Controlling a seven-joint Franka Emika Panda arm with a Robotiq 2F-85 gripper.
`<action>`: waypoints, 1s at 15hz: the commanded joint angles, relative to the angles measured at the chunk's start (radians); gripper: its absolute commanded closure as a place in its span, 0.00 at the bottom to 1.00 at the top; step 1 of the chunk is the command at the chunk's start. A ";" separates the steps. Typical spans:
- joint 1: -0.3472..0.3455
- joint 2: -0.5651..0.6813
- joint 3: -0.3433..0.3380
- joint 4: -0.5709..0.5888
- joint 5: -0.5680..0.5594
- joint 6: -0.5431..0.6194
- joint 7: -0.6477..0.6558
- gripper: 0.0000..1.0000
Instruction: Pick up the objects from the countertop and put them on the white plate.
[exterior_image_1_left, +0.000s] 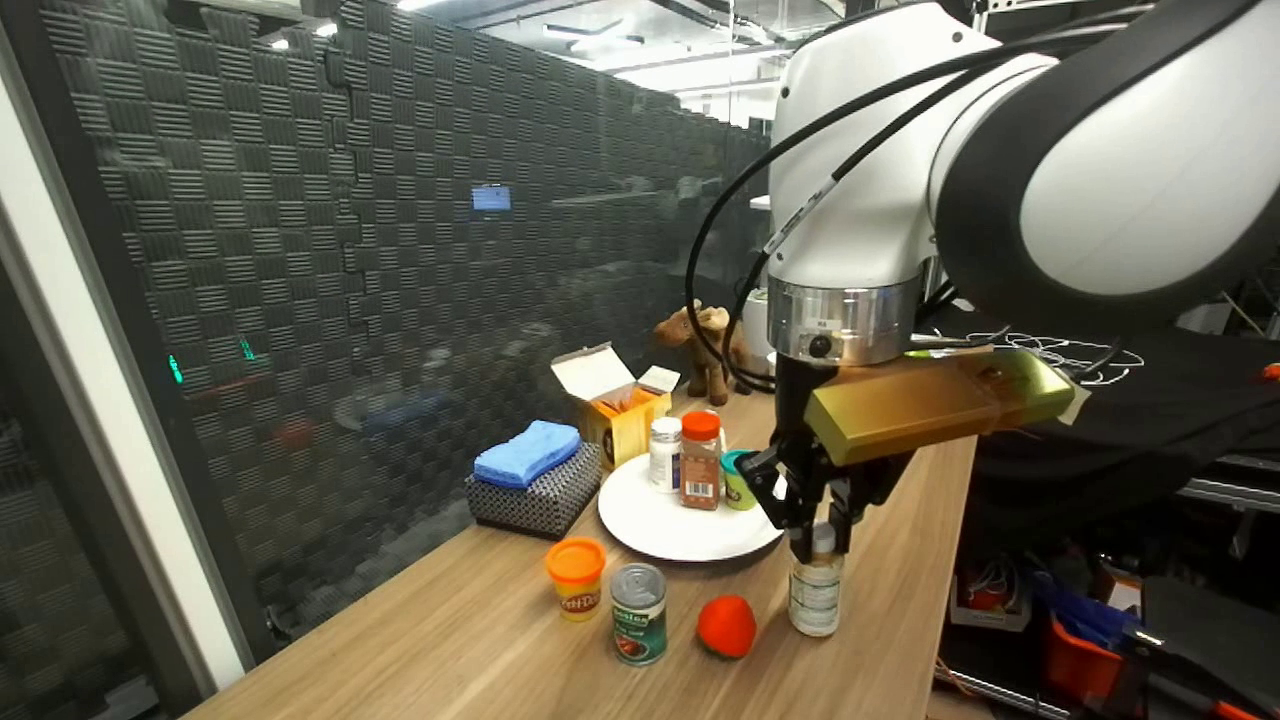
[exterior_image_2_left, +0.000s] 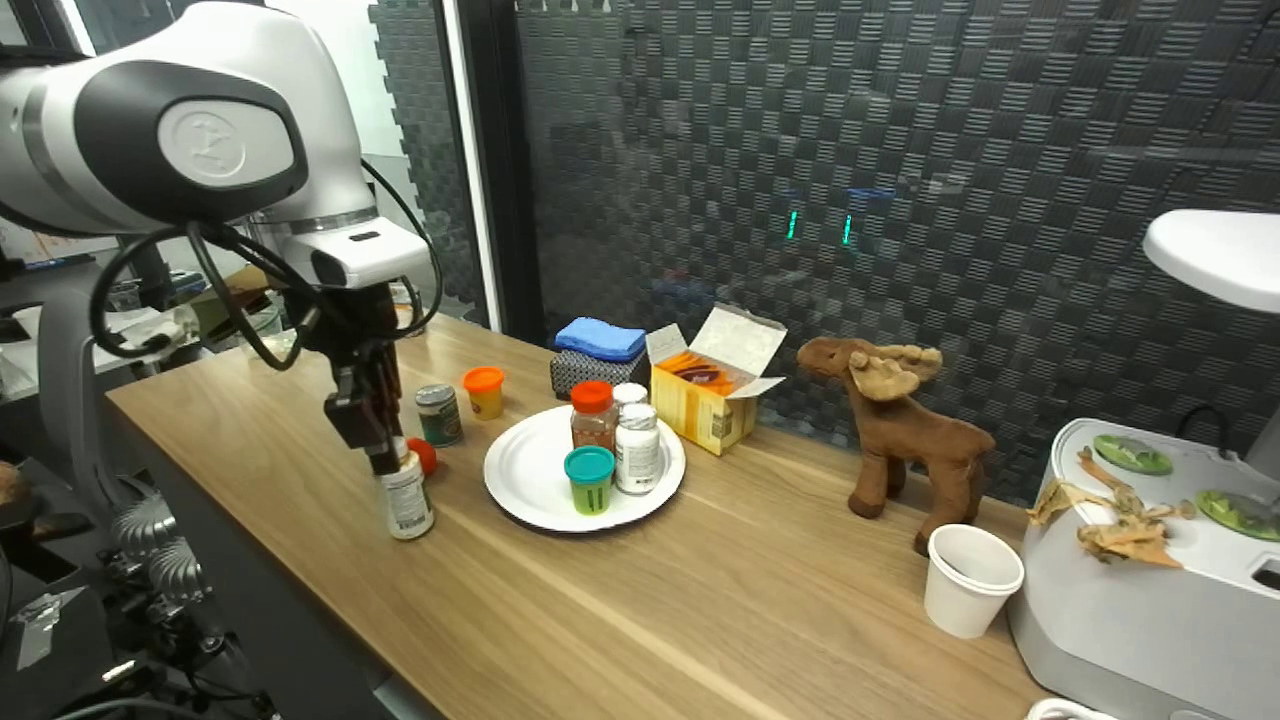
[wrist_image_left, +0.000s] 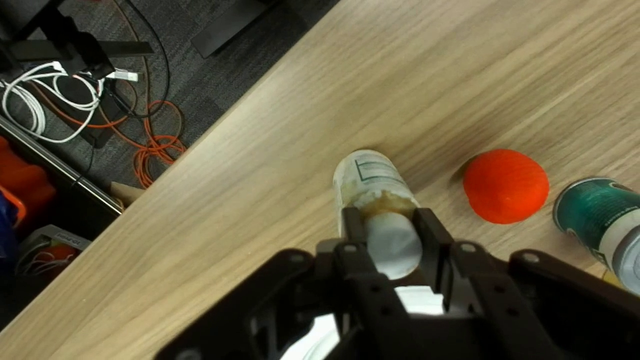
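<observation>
Pinches the pale-capped bottle (exterior_image_1_left: 815, 600) at the cap end in the gripper (wrist_image_left: 390, 225).
Holds it upright on the countertop (exterior_image_1_left: 480, 640); has the red-orange ball (exterior_image_1_left: 727, 627) near the grip, the green can (exterior_image_1_left: 640, 635) past that, the orange-lidded tub (exterior_image_1_left: 577, 580) farther out, and the white plate (exterior_image_1_left: 655, 530) close by on another side, bearing the red-lidded jar (exterior_image_1_left: 701, 465), the teal-lidded tub (exterior_image_1_left: 738, 485) and two white bottles (exterior_image_2_left: 638, 455).

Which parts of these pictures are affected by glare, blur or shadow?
Wrist view: the gripper looks soft, seemingly out of focus, and a shadow shows beside the red-orange ball; an exterior view: the ceiling lights are washed almost white; both exterior views: small green glows, probably reflections, show on the dark wall.
</observation>
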 joint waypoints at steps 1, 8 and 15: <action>-0.003 -0.045 0.002 0.037 0.010 -0.035 -0.004 0.86; -0.035 0.056 -0.026 0.242 -0.032 -0.031 -0.046 0.86; -0.042 0.265 -0.078 0.472 0.059 -0.044 -0.226 0.86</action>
